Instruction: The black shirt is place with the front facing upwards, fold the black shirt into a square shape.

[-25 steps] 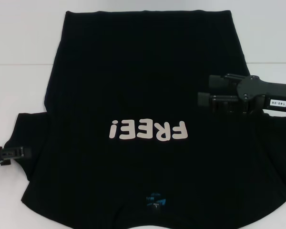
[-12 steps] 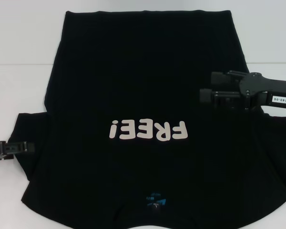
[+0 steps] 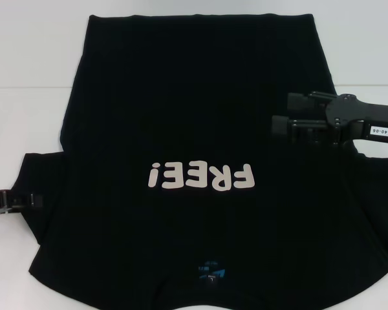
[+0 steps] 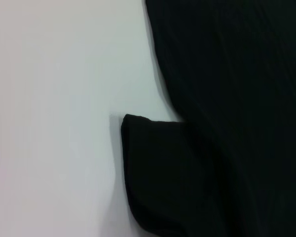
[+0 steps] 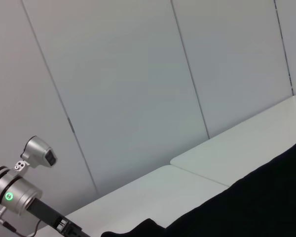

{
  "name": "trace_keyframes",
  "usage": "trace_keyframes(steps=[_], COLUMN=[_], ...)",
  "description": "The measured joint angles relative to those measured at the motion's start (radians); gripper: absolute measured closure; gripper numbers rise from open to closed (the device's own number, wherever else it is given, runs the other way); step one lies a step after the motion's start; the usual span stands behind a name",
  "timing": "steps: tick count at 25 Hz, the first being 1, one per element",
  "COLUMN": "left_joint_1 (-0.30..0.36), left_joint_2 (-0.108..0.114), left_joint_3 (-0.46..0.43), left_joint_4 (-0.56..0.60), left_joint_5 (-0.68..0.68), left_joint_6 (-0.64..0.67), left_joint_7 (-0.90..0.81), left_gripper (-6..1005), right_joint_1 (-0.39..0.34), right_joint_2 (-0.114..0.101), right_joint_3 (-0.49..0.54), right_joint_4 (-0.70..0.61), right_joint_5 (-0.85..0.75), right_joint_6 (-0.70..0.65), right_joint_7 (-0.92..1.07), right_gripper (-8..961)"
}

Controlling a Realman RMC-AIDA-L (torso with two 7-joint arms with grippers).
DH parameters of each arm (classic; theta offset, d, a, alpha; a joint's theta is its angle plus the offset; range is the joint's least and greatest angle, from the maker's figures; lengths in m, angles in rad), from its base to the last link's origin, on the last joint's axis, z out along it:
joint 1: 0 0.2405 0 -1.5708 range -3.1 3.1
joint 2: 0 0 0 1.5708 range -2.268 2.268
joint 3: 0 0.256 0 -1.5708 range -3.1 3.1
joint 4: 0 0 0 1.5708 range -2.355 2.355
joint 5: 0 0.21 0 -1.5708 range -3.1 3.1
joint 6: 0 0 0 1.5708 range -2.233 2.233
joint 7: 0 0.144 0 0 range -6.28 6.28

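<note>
While the black shirt (image 3: pixel 194 129) lies flat, the left tool (image 3: pixel 22 200) starts closing at its sleeve; the right tool (image 3: pixel 281 115), released, hovers above it.

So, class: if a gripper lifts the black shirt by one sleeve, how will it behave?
The black shirt lies flat and thin on the table, so it will probably droop limply. Being large, it would likely drag rather than lift whole.
</note>
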Motion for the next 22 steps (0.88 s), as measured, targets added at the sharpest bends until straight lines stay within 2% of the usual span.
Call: trace_keyframes(steps=[7, 9, 20, 22], left_joint_1=[-0.002, -0.002, -0.006, -0.009], left_joint_2=[-0.001, -0.001, 0.004, 0.008], left_joint_3=[0.002, 0.001, 0.002, 0.002], left_joint_4=[0.004, 0.004, 0.004, 0.004], left_joint_5=[0.001, 0.001, 0.001, 0.001], left_joint_6=[-0.003, -0.005, -0.049, -0.064], left_joint_7=[-0.001, -0.001, 0.004, 0.006], left_gripper=[329, 576, 978, 976], right_joint_1=[0.000, 0.000, -0.001, -0.002], right_joint_2=[0.000, 0.000, 0.012, 0.017], right_joint_3=[0.000, 0.000, 0.012, 0.018], right_joint_4=[0.000, 0.000, 0.001, 0.005], right_joint_5=[0.005, 0.005, 0.005, 0.005], right_joint_6=[-0.002, -0.002, 0.003, 0.003], right_joint_7=[0.001, 0.001, 0.000, -0.003], right_gripper=[36, 36, 36, 35])
